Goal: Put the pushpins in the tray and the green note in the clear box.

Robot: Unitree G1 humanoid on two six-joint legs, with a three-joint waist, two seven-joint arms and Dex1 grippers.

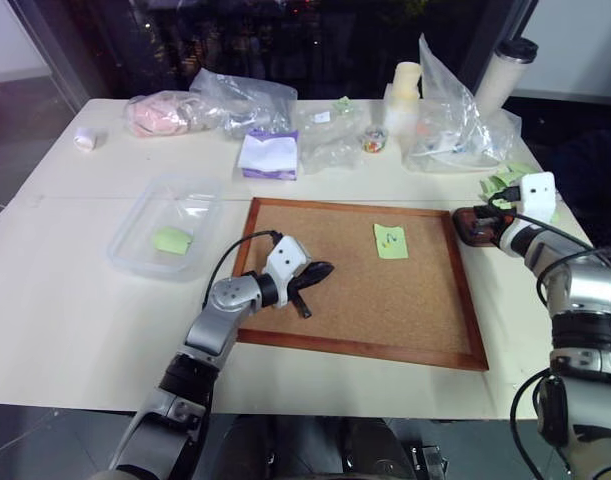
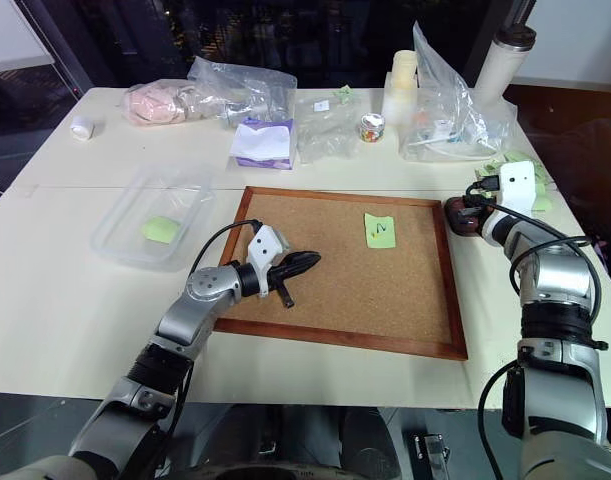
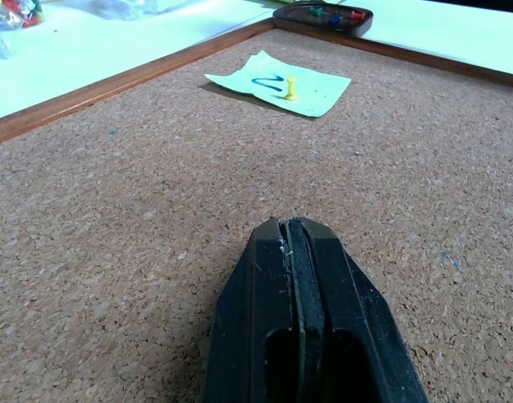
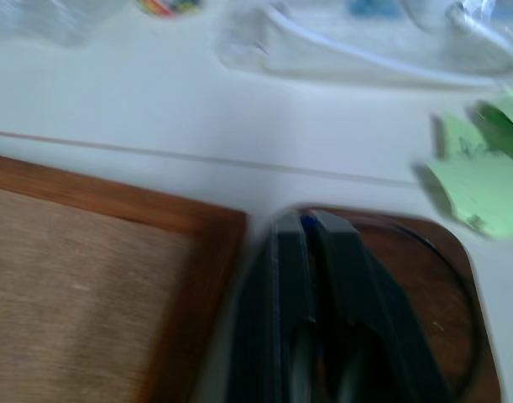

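Green note (image 1: 391,241) pinned on cork board (image 1: 385,320) by one yellow pushpin (image 3: 290,87).
Tray (image 3: 323,15) beside board's right edge holds pins; right claw (image 4: 311,231) closed over it. Left claw (image 3: 291,243) closed above board. Clear box (image 1: 135,240) left on counter (image 1: 65,320).

A big cork board (image 1: 385,300) with a wood frame lies on the white table (image 1: 65,320). Behind it sit crinkly plastic bags (image 1: 240,95), a purple pack (image 1: 268,155), a tiny jar (image 1: 374,139), maybe holding pins, and a tall cup (image 1: 505,70).

One cork board (image 1: 385,300) – one tray (image 3: 323,15) – one clear box (image 1: 135,245) – one pinned note (image 1: 390,241)
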